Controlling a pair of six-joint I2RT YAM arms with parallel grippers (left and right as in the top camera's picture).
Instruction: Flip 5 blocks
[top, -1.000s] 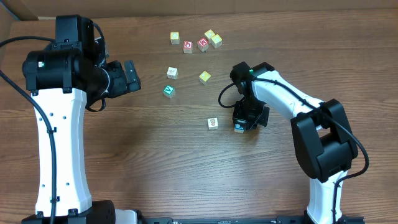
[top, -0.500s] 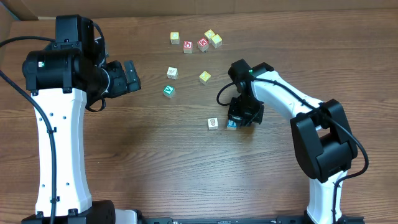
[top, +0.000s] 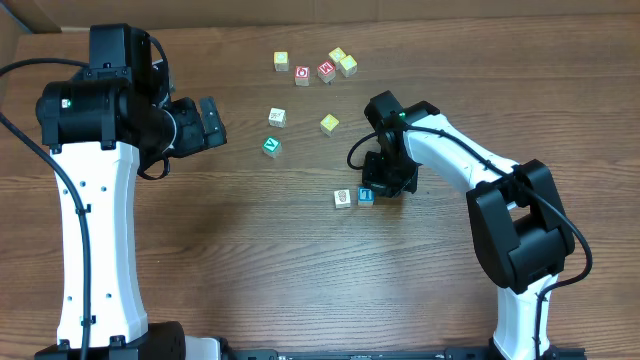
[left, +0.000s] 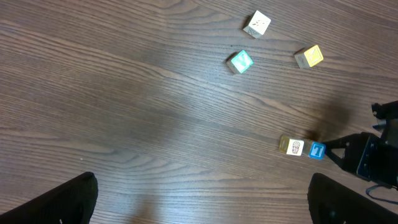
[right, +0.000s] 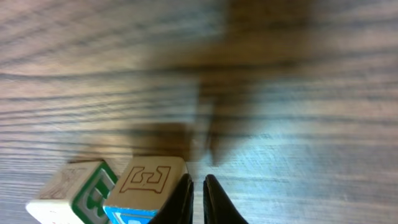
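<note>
A blue-faced block (top: 366, 195) lies nearly touching a cream block (top: 343, 198) at mid-table. My right gripper (top: 377, 186) stands just to its right, low over the wood. In the right wrist view the right gripper (right: 198, 199) has its jaws almost together with nothing between them. The left fingertip (right: 182, 199) rests against the blue block's tan side (right: 148, 180), and a green-lettered block (right: 78, 193) sits beyond it. A green block (top: 271, 146), a white one (top: 277, 117) and a yellow one (top: 329, 124) lie farther back. My left gripper (top: 210, 122) hangs wide open, high at the left.
At the back of the table is a cluster of cubes: two red-faced ones (top: 302, 75) (top: 326, 71) and pale yellow ones (top: 281, 61) (top: 343, 61). The left wrist view takes in the blue block (left: 317, 150) and the cream block (left: 291, 146) from afar.
My right gripper has slid left and a little back, taking the blue block along the table until it nearly touches the cream block. The left arm has stayed still.
</note>
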